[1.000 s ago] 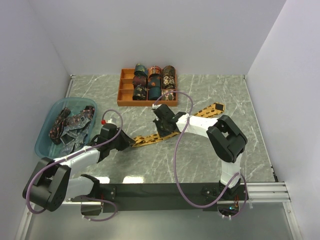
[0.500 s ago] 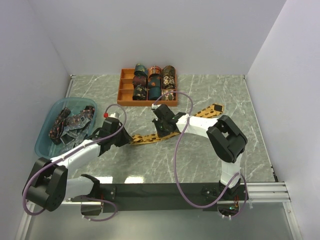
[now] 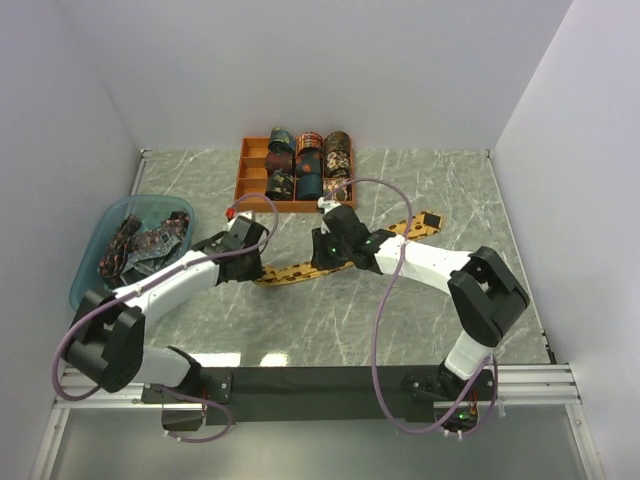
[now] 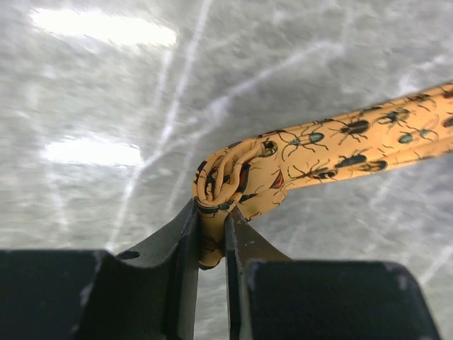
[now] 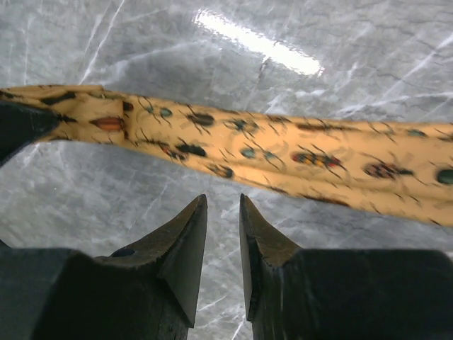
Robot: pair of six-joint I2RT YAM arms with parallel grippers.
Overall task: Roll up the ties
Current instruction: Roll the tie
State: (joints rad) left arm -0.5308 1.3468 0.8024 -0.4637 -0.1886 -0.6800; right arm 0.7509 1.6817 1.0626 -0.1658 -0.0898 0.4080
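Grey marble tabletop (image 3: 330, 320), white walls on three sides. Mustard tie (image 3: 300, 270) lies flat in front of the orange tray (image 3: 290, 207). Its long axis runs from below the tray's left front corner, out to the right and slightly away, ending past the tray's right end. Left gripper (image 4: 211, 227) is clamped on the narrow end, which is already wound into a small tight coil, so the roll has been started but most of the length is unrolled. Right gripper (image 5: 223, 205) hangs over the strip just right of that coil, jaws parted by a narrow gap with nothing between them; the fabric sits beyond its tips, crosswise to the fingers. Judgement: winding has to advance rightward along the axis, so the left arm owns the roll and the right arm is placed to pin or feed the strip. Finished rolled ties (image 3: 310, 170) fill all but the left column of the tray, and loose ones sit in the blue basin (image 3: 85, 285) left of it.
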